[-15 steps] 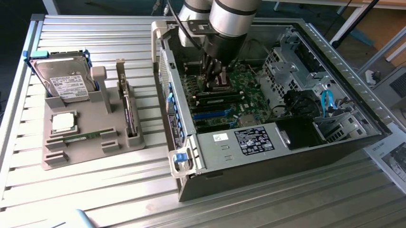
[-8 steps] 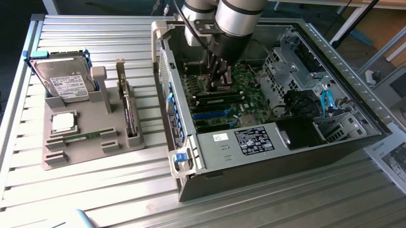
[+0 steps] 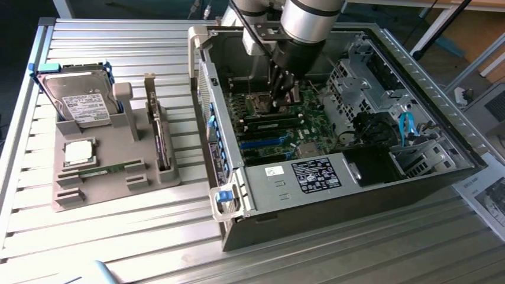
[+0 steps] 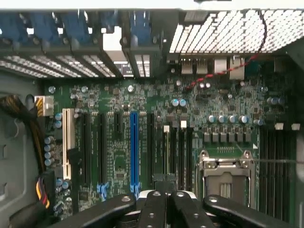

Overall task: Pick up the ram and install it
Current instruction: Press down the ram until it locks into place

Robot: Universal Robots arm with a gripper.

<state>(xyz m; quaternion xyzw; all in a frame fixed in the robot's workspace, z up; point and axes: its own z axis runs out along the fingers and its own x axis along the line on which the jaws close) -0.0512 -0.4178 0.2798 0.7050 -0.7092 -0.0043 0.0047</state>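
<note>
My gripper [image 3: 282, 102] hangs inside the open computer case [image 3: 410, 177], low over the green motherboard [image 4: 118, 156]. Its black fingers [image 4: 152, 209] are pressed together, the gripper [image 4: 166, 197] shut with nothing visible between them. They sit just over the black memory slots [image 4: 173, 152], beside the metal processor socket [image 4: 223, 175]. A thin pale edge runs along the slot in line with the fingers; I cannot tell whether that is a seated stick. A narrow green ram stick [image 3: 103, 171] lies in the rear ram groove of the grey holder [image 3: 94, 192], far from the gripper.
The holder also carries a hard drive [image 3: 83, 103], a square silver processor [image 3: 79, 152] and an upright expansion card [image 3: 162, 145]. Inside the case are a blue slot [image 4: 134, 147], the power supply [image 3: 311, 174], drive cages and blue cables [image 3: 406, 127]. The case walls hem the arm in.
</note>
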